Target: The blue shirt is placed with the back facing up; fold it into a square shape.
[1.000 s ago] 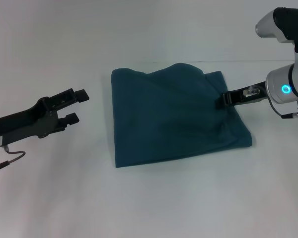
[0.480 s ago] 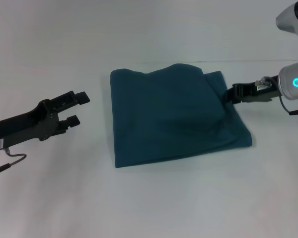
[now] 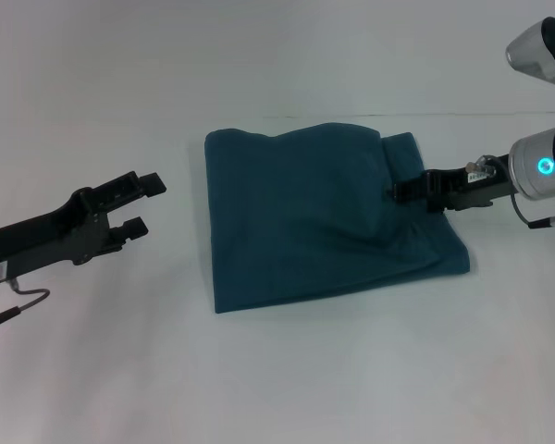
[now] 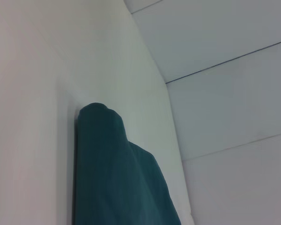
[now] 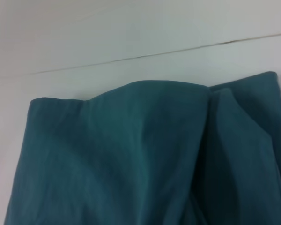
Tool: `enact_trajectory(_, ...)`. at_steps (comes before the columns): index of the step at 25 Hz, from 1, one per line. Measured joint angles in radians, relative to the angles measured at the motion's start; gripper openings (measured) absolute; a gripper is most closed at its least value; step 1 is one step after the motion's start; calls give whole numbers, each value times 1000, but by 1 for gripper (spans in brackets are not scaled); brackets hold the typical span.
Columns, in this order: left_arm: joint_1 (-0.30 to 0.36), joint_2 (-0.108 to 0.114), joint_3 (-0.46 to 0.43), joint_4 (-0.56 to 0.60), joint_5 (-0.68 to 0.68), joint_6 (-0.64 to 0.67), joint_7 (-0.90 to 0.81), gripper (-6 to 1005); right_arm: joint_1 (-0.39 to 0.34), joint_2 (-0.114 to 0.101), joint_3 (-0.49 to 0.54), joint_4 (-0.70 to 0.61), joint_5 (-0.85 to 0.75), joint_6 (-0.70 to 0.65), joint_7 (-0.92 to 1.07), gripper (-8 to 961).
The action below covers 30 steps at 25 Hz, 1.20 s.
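Head view, shirt: the blue shirt (image 3: 328, 217) is laid on the white table (image 3: 277, 370) at the middle, already gathered into a roughly square packet, with a raised ridge along its far edge and a narrower folded strip along its right side.
Head view, right gripper: the right gripper (image 3: 400, 192) is reached in low from the right onto the shirt's right part, at the seam between strip and main panel. It is judged to be placed there to tuck or smooth that layer; whether its jaws are apart or together cannot be told, the tips being lost against the dark cloth.
Head view, left gripper: the left gripper (image 3: 141, 202) is held above the table well left of the shirt, jaws apart and on nothing, judged to be waiting clear of the cloth.
Left wrist view: only the shirt's rounded fold (image 4: 112, 173) against the table is shown, seen edge-on, so the thickness of the stacked layers is made plain here; no fingers are seen.
Right wrist view: the far edge (image 5: 131, 89) and the crease where the strip overlaps the panel are shown closely, a detail less clear from the head; the gripper's own fingers are not shown.
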Motion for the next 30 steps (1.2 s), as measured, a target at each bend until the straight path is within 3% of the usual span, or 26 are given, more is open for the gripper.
enact_trajectory(7,-4,-4,0,-2,0,-1,2,949,-9,5,6,-5,16,-1,6,839)
enact_trajectory(14,-4,-8,0,-2,0,-1,2,949,-33,-2,53,-45,16,-49,10,837)
enact_trajectory(20,-5,-8,0,-2,0,-1,2,949,-53,6,98,-105,18,-102,3,836)
enact_trajectory(30,-9,-9,0,-2,0,-6,2,949,-4,37,68,-9,13,26,-19,825)
